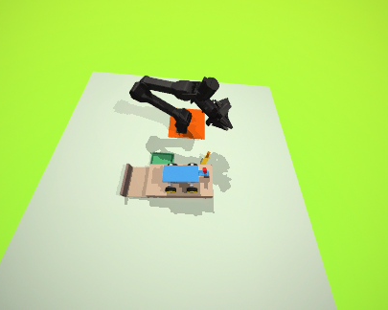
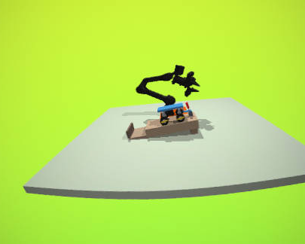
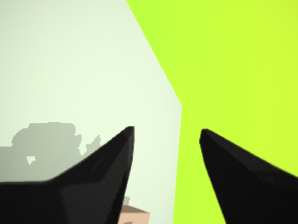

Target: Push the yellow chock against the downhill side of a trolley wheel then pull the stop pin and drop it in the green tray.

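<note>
Nothing's done, we judge: chock (image 1: 206, 159) at the trolley's (image 1: 179, 173) (image 2: 170, 108) two o'clock from above, pin (image 1: 204, 170) (image 2: 187, 105) unpulled; our empty fingers (image 1: 224, 125) (image 2: 193, 90) stand half open.

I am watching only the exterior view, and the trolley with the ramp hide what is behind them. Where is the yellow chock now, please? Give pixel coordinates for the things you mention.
Observer: The top view shows the chock (image 1: 206, 158) off the ramp (image 1: 135, 182) (image 2: 166, 129) (image 3: 137, 216), on the arm-base side, near the uphill end.
Operator: Thank you. And the green tray, it is on which side?
Observer: In the top view, the green tray (image 1: 162, 153) is on that same side, further toward the downhill end than the chock.
Operator: Is something between the fingers?
Observer: Nothing; the wrist view shows the gripper (image 1: 228, 128) (image 2: 198, 87) (image 3: 167, 133) partly open, a free gap between its tips.
</note>
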